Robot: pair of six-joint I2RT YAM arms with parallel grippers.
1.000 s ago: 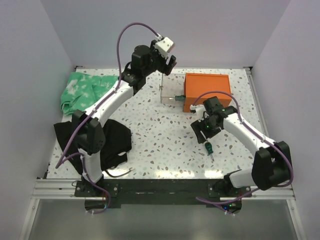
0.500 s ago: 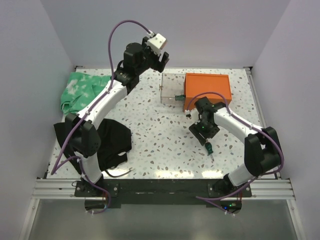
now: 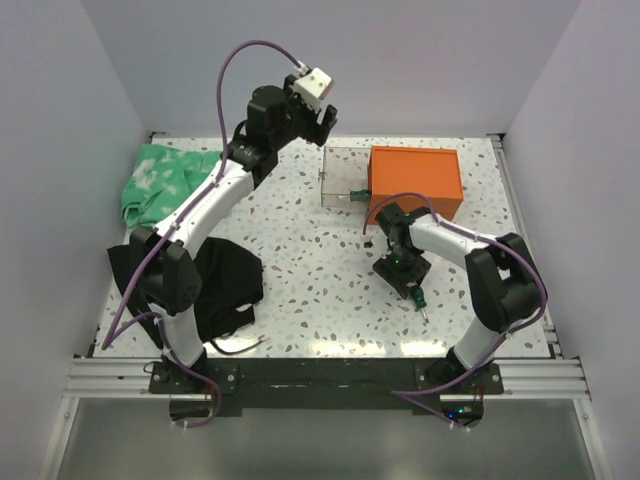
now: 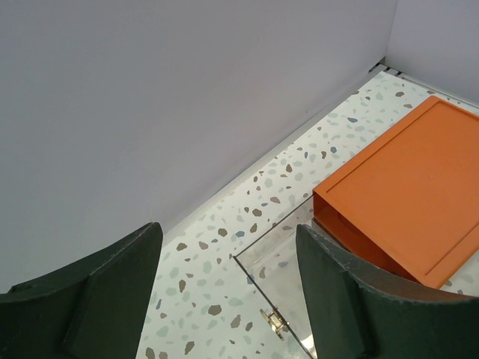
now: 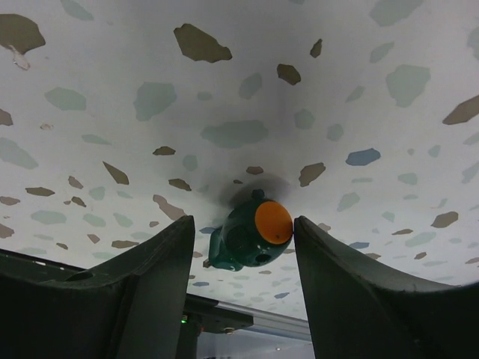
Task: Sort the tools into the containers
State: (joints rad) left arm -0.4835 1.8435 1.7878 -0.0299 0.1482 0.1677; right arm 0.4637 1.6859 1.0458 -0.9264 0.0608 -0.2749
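A stubby green screwdriver with an orange end cap (image 5: 251, 233) lies on the speckled table, and it also shows in the top view (image 3: 416, 295). My right gripper (image 3: 401, 268) is low over it and open. In the right wrist view (image 5: 243, 228) the handle sits between the fingers, with the right finger (image 5: 337, 277) at the orange cap. The orange chest (image 3: 415, 180) stands at the back right with a clear drawer (image 3: 338, 178) pulled out to its left; a green tool (image 3: 355, 196) lies in it. My left gripper (image 3: 322, 112) is open and empty, held high above the drawer (image 4: 288, 299) and chest (image 4: 404, 194).
A green cloth (image 3: 160, 185) lies at the back left and a black cloth (image 3: 215, 285) at the front left by the left arm's base. The white walls close in the table at the back and sides.
My right gripper has turned and come down until its open fingers straddle the green screwdriver. The left arm shifted slightly left early on, then stayed still.
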